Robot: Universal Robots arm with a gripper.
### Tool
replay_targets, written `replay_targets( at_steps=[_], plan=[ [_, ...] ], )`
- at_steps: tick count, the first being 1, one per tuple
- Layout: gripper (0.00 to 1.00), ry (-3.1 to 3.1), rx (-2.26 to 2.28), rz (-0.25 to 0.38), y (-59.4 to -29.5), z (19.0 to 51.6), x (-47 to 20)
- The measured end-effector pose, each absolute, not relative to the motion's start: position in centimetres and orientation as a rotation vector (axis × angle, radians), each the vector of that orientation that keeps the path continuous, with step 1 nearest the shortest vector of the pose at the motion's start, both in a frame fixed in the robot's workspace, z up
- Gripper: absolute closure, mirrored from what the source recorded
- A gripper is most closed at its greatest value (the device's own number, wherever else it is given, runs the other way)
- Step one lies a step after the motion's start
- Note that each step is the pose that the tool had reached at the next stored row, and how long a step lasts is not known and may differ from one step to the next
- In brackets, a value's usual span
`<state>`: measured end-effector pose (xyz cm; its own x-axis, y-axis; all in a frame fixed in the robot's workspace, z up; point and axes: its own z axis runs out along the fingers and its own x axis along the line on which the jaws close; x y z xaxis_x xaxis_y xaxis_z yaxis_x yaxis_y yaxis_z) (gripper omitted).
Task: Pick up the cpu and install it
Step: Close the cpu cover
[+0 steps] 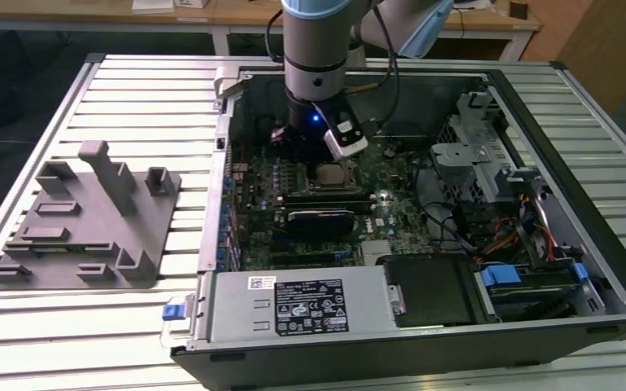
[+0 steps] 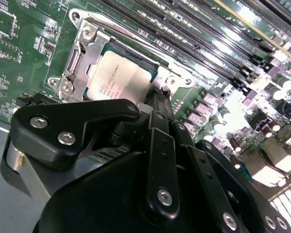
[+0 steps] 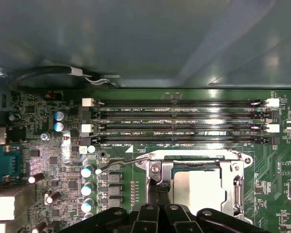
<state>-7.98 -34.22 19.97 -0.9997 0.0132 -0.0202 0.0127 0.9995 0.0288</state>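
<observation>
Observed from the bench [image 1: 128,98]: an open computer case [image 1: 531,85] lies flat on the slatted top, and the arm [image 1: 315,57] reaches down into it from above.

Task item: the cpu [image 3: 199,188] sits flat inside the metal socket frame [image 3: 235,171] on the green motherboard [image 3: 283,145]. Its silvery plate is exposed and the frame borders it on all sides.

End effector [image 3: 158,190]: in both wrist views the fingers are drawn together with nothing between them. Their tips hang over the frame's rim just beside one edge of the cpu. I cannot tell whether they touch the frame.

Edges and clearance:
- The memory slots [image 3: 179,121] run parallel to the socket, just beside one side of the frame.
- A thin wire lever [image 3: 121,163] juts out from the frame's corner, near the fingertips.
- A row of capacitors [image 3: 87,189] stands near that same corner.
- The case walls enclose the board. The power supply [image 1: 291,305] fills the near side, and a drive cage [image 1: 476,151] with loose cables crowds the exterior view's right.
- The space straight above the socket is open apart from the arm itself.

Outside the case, a grey fixture block [image 1: 85,220] rests on the bench at the exterior view's left, well apart from the case wall.
</observation>
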Motion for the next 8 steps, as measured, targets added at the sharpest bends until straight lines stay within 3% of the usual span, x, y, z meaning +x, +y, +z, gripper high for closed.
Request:
replay_targets(
  at_steps=[8],
  plan=[
    [0.89, 3.12, 0.02, 0.045, -34.22, 20.87, -7.96]
  ],
)
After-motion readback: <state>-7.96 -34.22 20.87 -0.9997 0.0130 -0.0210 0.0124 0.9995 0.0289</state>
